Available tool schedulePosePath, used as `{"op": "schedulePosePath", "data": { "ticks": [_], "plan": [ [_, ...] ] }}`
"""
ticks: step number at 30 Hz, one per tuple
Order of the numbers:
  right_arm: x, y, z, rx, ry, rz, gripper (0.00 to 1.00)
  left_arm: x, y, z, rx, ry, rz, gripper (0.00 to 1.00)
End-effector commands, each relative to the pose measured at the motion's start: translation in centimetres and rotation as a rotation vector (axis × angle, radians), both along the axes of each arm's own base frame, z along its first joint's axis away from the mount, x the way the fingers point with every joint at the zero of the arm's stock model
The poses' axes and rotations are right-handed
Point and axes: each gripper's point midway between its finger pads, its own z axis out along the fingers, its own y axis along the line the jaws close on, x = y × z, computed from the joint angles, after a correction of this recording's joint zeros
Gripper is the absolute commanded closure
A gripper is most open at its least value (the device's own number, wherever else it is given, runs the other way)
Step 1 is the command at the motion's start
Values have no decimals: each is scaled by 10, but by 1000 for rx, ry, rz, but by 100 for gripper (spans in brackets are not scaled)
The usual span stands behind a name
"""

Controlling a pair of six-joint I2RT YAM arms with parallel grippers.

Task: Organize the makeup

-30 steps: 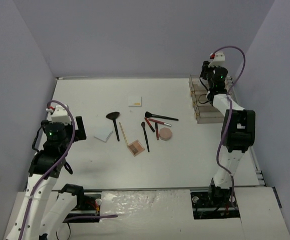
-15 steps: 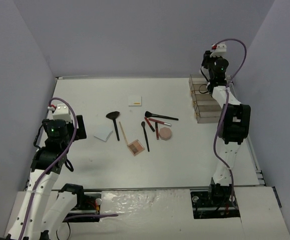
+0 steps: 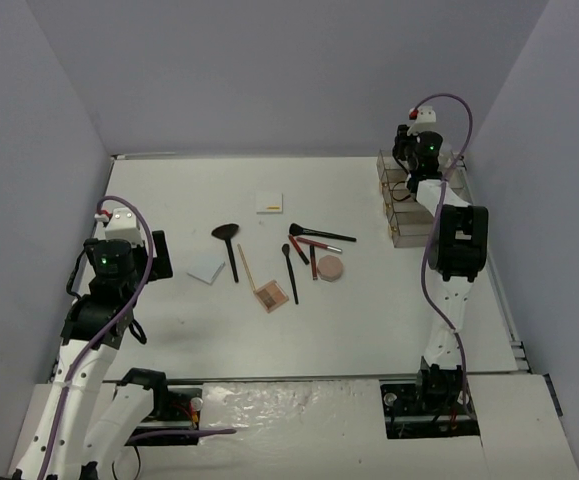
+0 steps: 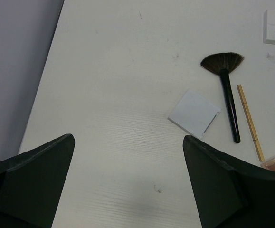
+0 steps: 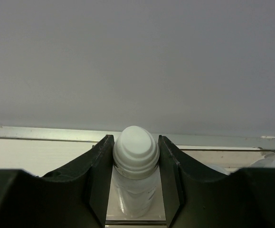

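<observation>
Right gripper (image 3: 416,150) pinches a clear white-capped bottle (image 5: 135,147) upright at the clear tiered plastic organizer (image 3: 414,232), two o'clock on the table, likely to seat it there. Left gripper (image 4: 128,161) hangs wide apart and empty at nine o'clock, near a white square pad (image 4: 194,113).

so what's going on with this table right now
The right gripper is shut on a clear white-capped bottle at the far end of the clear tiered plastic organizer, near the back wall. The left gripper hangs open and empty above the table's left side. Other makeup lies loose mid-table, not yet sorted: a black fan brush, a tan pencil, a round pink compact, a brown palette and a white square pad.
</observation>
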Motion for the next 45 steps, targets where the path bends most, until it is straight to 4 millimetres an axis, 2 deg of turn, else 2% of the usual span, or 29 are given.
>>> {"op": "schedulePosePath", "data": {
  "ticks": [1,8,9,11,13,14,17,20,22,23,25,28,30,35,40,45],
  "plan": [
    [8,0,91,-13,-219,14,86,10,0,20,-15,-75,6,3],
    [3,0,86,-9,-204,19,48,9,-1,21,-20,-80,2,3],
    [-1,2,92,-10,-211,26,40,9,-1,21,-21,-80,0,3],
    [-5,6,99,-11,-217,44,32,9,-1,22,-22,-83,-1,3],
    [-12,11,115,-31,-231,58,25,7,-1,23,-23,-89,-2,3],
    [-14,13,119,-42,-231,63,22,7,-1,24,-23,-91,-4,3],
    [-30,19,154,-47,-250,86,16,6,-1,26,-26,-103,-7,3],
    [-55,30,184,-47,-253,107,10,5,-2,29,-31,-112,-7,3],
    [-69,38,187,-39,-208,107,8,4,-2,29,-35,-117,-11,3],
    [-82,43,200,-28,-204,104,7,3,-2,30,-39,-120,-12,3],
    [-103,63,207,10,-161,118,6,2,-3,32,-46,-132,-13,3],
    [-135,92,178,26,-15,126,0,1,-4,33,-51,-139,-17,3],
    [-166,123,180,61,13,157,0,1,-4,32,-53,-137,-19,3],
    [-236,173,107,151,232,246,0,0,-4,31,-53,-133,-19,3],
    [-293,197,39,180,404,253,0,0,-5,29,-53,-128,-21,3],
    [-319,212,-12,173,504,204,1,1,-5,28,-54,-122,-22,3]
  ]
}}
